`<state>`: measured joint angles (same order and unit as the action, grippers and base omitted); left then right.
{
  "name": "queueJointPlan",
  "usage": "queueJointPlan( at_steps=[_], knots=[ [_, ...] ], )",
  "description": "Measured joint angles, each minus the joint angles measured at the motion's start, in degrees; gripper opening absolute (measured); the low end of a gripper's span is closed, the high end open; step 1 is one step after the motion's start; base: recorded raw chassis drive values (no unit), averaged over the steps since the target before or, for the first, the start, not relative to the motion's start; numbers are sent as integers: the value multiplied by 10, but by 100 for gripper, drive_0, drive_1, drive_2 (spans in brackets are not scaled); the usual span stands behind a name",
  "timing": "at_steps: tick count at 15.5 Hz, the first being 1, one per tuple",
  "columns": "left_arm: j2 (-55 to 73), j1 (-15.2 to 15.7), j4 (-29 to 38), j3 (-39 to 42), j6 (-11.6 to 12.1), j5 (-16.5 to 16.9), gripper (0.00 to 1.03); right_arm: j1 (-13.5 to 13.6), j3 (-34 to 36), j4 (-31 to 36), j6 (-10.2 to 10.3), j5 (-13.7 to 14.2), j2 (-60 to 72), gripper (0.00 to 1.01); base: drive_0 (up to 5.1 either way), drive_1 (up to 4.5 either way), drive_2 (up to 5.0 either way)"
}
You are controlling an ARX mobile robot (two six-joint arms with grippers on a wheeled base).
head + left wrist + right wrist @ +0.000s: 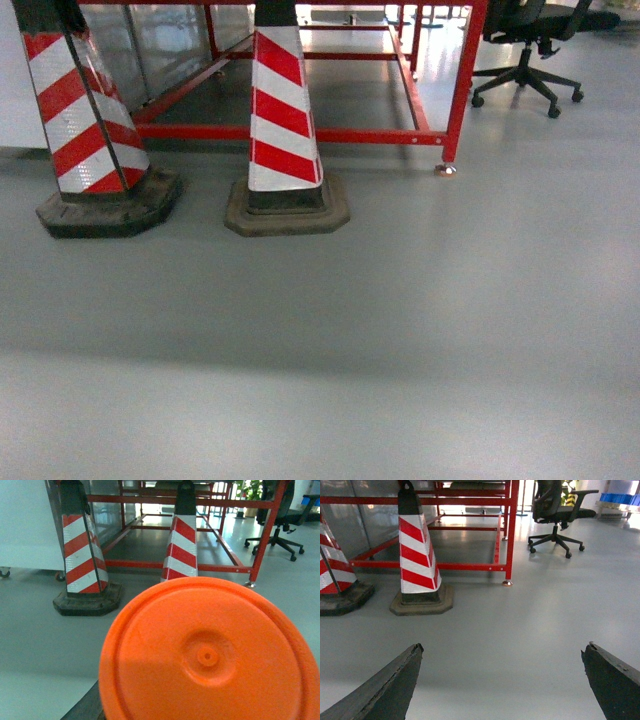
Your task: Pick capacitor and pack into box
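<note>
Mostly grey floor [400, 330], w/ red rack [330, 134] & striped cones [285, 120] across the top of the head view. Orange capacitor [210, 655] fills lower left-wrist frame, right up at the lens; left claw's closed on it. Right claw [502, 680] gapes wide, nothing btwn its fingers [385, 690].

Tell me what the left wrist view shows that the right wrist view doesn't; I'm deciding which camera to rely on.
Only the left wrist view shows a big orange disc filling its lower part, hiding most of its gripper. Only the right wrist view shows the right gripper, its dark fingertips wide apart over bare grey floor. Both show the striped traffic cones, the red metal frame and the black office chair. Neither shows a box.
</note>
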<state>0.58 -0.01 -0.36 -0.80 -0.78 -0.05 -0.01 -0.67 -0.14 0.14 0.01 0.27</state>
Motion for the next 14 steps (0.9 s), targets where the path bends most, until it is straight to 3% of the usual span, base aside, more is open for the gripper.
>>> queueJointPlan(
  at_steps=[1,11,14],
  knots=[
    [0,0,2,0,0,1,44,0,0,-2,0,0,0,98,-499,242,242],
    [0,0,3,0,0,0,44,0,0,1,0,-1,0,98,0,0,0],
    [0,0,0,0,0,0,44,0,0,-1,0,-1,0,98,9,437,-419]
  ],
)
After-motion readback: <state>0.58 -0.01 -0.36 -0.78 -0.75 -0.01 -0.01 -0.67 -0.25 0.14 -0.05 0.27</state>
